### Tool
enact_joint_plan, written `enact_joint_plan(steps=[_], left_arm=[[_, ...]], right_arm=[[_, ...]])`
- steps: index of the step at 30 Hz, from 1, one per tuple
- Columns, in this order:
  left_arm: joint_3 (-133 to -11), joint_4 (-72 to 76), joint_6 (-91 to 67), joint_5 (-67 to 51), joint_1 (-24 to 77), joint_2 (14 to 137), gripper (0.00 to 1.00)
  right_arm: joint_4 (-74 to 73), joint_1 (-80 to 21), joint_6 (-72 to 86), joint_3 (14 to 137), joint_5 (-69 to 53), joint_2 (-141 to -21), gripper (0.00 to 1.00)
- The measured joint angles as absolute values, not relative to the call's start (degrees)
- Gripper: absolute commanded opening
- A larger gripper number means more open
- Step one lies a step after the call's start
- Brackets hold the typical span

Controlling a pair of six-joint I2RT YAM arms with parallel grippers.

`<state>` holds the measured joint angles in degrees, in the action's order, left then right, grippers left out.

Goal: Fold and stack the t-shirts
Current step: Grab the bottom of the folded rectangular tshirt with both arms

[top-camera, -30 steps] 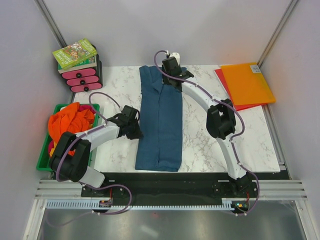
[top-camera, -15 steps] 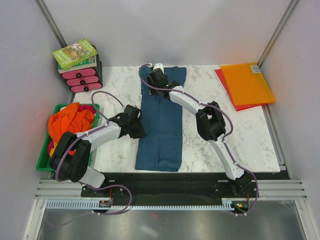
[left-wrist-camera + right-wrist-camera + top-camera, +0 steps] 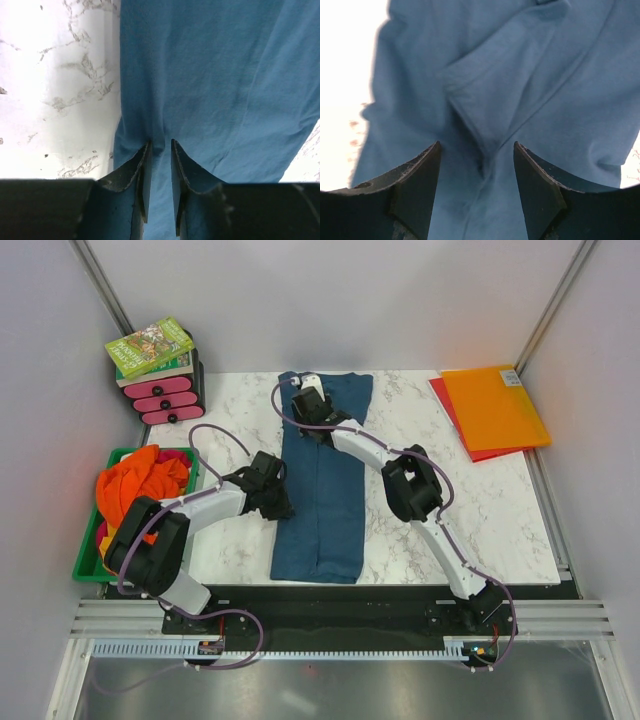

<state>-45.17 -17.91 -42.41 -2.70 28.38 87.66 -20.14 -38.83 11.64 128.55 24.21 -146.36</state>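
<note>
The overhead view is bright, even and sharp, with only soft shadows under the arms on the marble table (image 3: 480, 500). In the left wrist view the table glares almost white at the left. The right wrist view is hazy: the blue t-shirt (image 3: 520, 75) looks soft, and the far left corner burns out white.

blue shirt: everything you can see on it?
The blue shirt is plain dark teal, soft knit, folded lengthwise into a strip with a sleeve flap at the far end. It lies flat on the table, running near to far. The left gripper is slightly open over its left edge; the right gripper hangs open over the far end.
</note>
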Motion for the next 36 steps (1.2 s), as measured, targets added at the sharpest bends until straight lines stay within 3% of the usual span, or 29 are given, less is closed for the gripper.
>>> enact_joint_plan(steps=[18, 30, 36], left_arm=[[-45.3, -17.87, -42.83, -3.09, 29.19, 88.99, 0.27], [-45.43, -17.8, -43.94, -3.16, 29.39, 89.41, 0.26], [-45.6, -17.8, -44.29, -3.27, 29.39, 89.65, 0.26]], right_arm=[[-15.53, -36.69, 15.86, 127.5, 30.52, -148.88, 0.64], [-9.58, -33.45, 24.88, 112.16, 29.02, -140.64, 0.63], [-7.05, -32.47, 26.04, 111.04, 27.97, -139.44, 0.55]])
